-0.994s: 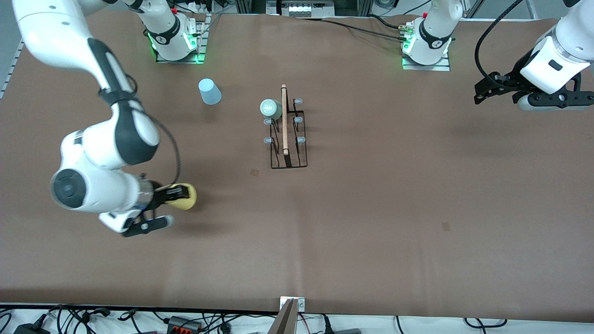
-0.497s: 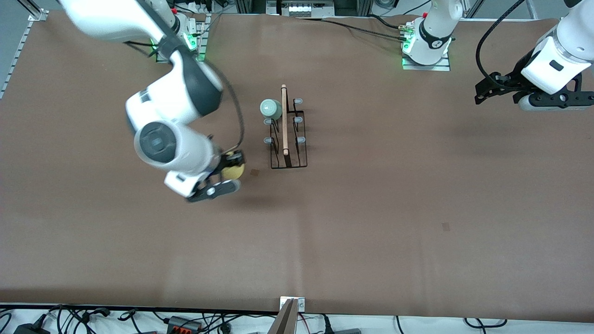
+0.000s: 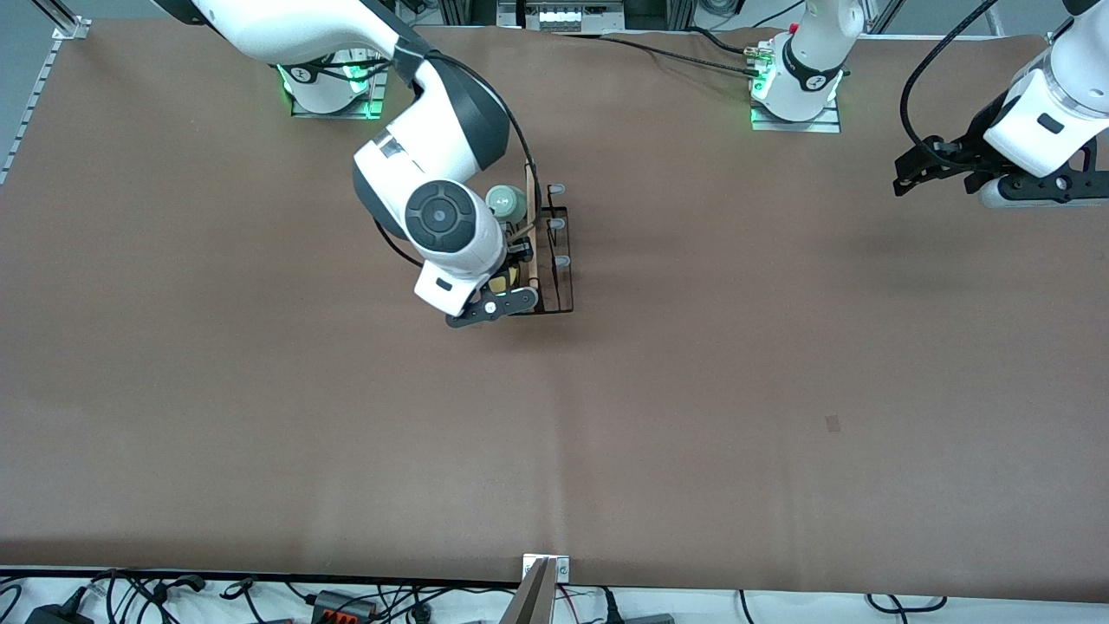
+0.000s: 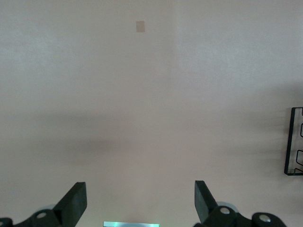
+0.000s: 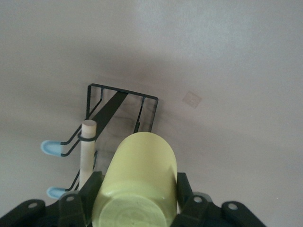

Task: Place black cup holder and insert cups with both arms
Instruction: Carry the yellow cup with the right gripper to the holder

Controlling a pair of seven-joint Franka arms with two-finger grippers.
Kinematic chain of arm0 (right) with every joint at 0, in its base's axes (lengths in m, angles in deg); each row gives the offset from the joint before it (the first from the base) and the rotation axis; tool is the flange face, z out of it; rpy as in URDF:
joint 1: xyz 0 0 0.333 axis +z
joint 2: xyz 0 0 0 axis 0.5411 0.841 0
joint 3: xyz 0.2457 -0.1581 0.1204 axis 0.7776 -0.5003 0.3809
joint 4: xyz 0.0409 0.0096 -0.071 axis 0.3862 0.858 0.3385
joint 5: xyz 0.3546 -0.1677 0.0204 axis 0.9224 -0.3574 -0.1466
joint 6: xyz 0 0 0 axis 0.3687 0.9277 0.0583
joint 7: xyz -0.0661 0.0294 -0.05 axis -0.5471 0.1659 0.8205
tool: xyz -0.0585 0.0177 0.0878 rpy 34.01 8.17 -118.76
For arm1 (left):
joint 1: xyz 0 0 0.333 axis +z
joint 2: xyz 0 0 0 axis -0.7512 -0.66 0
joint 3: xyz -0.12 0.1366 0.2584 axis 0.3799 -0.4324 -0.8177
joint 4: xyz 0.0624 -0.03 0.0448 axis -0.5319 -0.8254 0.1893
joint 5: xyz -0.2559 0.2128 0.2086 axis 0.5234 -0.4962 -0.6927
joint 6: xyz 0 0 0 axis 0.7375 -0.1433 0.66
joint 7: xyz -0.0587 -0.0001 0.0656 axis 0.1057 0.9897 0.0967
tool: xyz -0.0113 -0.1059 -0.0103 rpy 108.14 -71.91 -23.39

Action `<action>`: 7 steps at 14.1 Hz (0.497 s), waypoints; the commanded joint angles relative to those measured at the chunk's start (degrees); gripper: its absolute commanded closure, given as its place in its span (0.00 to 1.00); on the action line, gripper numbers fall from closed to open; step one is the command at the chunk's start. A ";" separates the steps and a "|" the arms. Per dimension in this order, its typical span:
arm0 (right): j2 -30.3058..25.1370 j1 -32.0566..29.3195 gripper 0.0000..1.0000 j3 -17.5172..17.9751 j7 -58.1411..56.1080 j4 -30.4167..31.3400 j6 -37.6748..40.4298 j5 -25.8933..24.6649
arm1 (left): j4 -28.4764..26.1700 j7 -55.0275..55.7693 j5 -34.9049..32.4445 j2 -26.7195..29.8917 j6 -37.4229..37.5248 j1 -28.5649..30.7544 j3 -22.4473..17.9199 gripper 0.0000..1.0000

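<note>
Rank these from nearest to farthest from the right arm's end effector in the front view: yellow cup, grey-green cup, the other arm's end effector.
1. The yellow cup: gripped in the right end effector, over the black cup holder.
2. The grey-green cup: on a peg at the holder's end nearer the robots' bases.
3. The left end effector: open, waiting above the left arm's end of the table.

No readable text, labels, brands, numbers or signs in any view
</note>
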 commanded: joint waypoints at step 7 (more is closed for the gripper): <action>1.51 0.84 0.72 -0.34 0.60 1.83 -2.61 -0.10 | 0.40 -1.30 0.81 0.09 1.46 0.38 0.41 0.00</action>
